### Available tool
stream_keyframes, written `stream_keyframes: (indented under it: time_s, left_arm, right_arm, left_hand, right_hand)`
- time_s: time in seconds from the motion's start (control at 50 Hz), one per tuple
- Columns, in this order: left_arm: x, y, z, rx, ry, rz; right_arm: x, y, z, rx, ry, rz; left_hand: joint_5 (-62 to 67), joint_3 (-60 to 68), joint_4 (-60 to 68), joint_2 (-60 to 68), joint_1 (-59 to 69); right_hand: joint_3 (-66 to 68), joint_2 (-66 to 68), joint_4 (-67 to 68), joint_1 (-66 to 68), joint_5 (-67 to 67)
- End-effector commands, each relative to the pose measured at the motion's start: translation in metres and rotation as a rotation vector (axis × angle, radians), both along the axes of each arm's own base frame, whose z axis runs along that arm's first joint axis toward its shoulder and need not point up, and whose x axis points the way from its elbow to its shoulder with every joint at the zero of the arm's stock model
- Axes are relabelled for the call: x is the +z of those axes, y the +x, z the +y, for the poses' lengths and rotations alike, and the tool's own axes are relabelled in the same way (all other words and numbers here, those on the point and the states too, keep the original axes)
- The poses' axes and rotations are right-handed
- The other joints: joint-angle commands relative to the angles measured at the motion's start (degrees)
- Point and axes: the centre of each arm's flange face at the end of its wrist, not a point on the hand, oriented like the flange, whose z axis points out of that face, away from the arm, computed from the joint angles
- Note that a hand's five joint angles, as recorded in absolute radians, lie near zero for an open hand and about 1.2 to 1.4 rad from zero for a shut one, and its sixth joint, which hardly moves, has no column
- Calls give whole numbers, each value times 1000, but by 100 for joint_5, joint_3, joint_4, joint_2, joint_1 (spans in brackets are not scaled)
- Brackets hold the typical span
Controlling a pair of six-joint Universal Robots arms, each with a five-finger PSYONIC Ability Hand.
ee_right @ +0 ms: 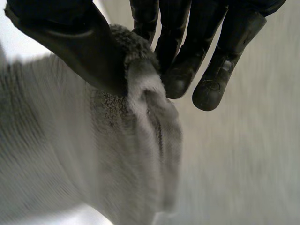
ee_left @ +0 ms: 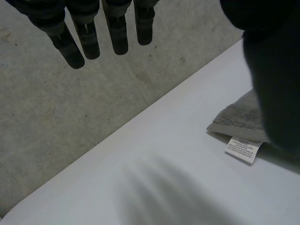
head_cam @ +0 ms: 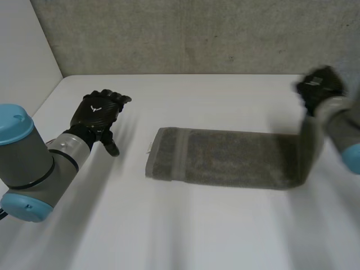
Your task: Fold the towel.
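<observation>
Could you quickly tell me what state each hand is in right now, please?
Left hand: open, holding nothing, beside the towel.
Right hand: shut on one end of the towel, held up.

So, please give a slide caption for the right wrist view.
Right hand pinching one end of the towel between thumb and fingers.

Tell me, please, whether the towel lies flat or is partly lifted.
Partly lifted: the right hand pinches the towel, one end raised; the rest lies on the table.

A bare robotics lab bench: a plain white table (head_cam: 169, 236), with a rough grey concrete wall (head_cam: 197, 34) rising directly behind the table.
</observation>
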Motion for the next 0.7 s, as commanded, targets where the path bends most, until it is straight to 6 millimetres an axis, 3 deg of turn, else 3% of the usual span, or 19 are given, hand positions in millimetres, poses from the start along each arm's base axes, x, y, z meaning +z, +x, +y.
stream_keyframes:
  time_s: [0.02, 0.04, 0.08, 0.18, 0.2, 0.22, 0.24, 0.26, 0.32, 0.38, 0.42, 0.48, 0.52, 0.54, 0.58, 0.7]
  left_arm:
    - [1, -2, 3, -5, 6, 11]
    - [0, -4, 4, -11, 9, 13]
    - [0, -6, 6, -18, 9, 14]
    - [-1, -8, 8, -26, 12, 13]
    - [-1, -9, 8, -29, 11, 14]
    - [-2, -10, 8, -31, 12, 13]
    - [-2, -10, 8, -31, 12, 13]
    - [-1, -11, 8, -32, 11, 14]
    - [0, -15, 10, -44, 7, 15]
    - [2, -22, 13, -61, -3, 18]
    - [3, -26, 16, -69, -6, 19]
    - [3, -30, 20, -80, -8, 19]
    - [3, -33, 22, -89, -8, 19]
    - [1, -36, 26, -100, -5, 18]
    - [0, -40, 30, -114, -1, 16]
    - [-5, -46, 38, -138, 14, 10]
  right_arm:
    - [-23, 133, 98, 409, -70, -100]
    - [-23, 133, 98, 409, -69, -99]
    - [-53, 156, 126, 523, -4, -77]
    - [-76, 168, 142, 632, 52, -61]
    - [-80, 169, 144, 656, 65, -55]
    - [-80, 169, 144, 656, 65, -55]
    - [-82, 168, 144, 659, 70, -56]
    - [-81, 167, 143, 650, 71, -56]
    - [-80, 163, 140, 624, 75, -60]
    - [-72, 149, 132, 542, 102, -98]
    - [-52, 121, 116, 428, 134, -181]
    - [-46, 102, 107, 368, 157, -224]
    - [-43, 71, 100, 271, 234, -305]
    - [-43, 71, 100, 271, 235, -305]
    - [-51, 44, 97, 182, 317, -350]
    - [-83, 8, 101, 91, 476, -331]
  left_hand:
    - [-1147, -295, -369, -361, -431]
    - [-1147, -295, -369, -361, -431]
    - [-1147, -295, -369, -361, -431]
    - [-1147, -295, -369, -361, -431]
    - [-1147, -295, -369, -361, -431]
    - [-1147, -295, -369, -361, -431]
    - [-1147, -295, -369, -361, -431]
    - [-1147, -295, -369, -361, -431]
    - [-1130, -279, -352, -344, -414]
    - [-1130, -279, -352, -344, -414]
    - [-1130, -279, -352, -344, -414]
    - [-1130, -279, -352, -344, -414]
    - [-1130, -279, -352, -344, -414]
    - [-1130, -279, -352, -344, -414]
    - [-1130, -279, -352, -344, -414]
    - [-1130, -279, -352, -344, -414]
  right_hand:
    - [309, 425, 287, 380, 330]
    - [309, 425, 287, 380, 330]
    - [309, 425, 287, 380, 330]
    - [309, 425, 287, 380, 330]
    - [-1966, -1851, -1989, -1896, -1946]
    - [-1989, -1874, -2011, -1918, -1969]
    - [-5253, -5138, -5276, -5183, -5233]
    - [-6691, -6575, -6713, -6620, -6670]
    - [-6691, -6575, -6713, -6620, -6670]
    - [-6691, -6575, -6713, -6620, -6670]
    - [-6691, -6575, -6713, -6620, -6670]
    - [-6691, -6575, -6713, -6620, -6670]
    - [-6691, -6575, -6713, -6620, -6670]
    - [-6691, -6575, -6713, -6620, -6670]
    - [-6691, -6575, -6713, -6620, -6670]
    - [-6350, -6234, -6372, -6279, -6329]
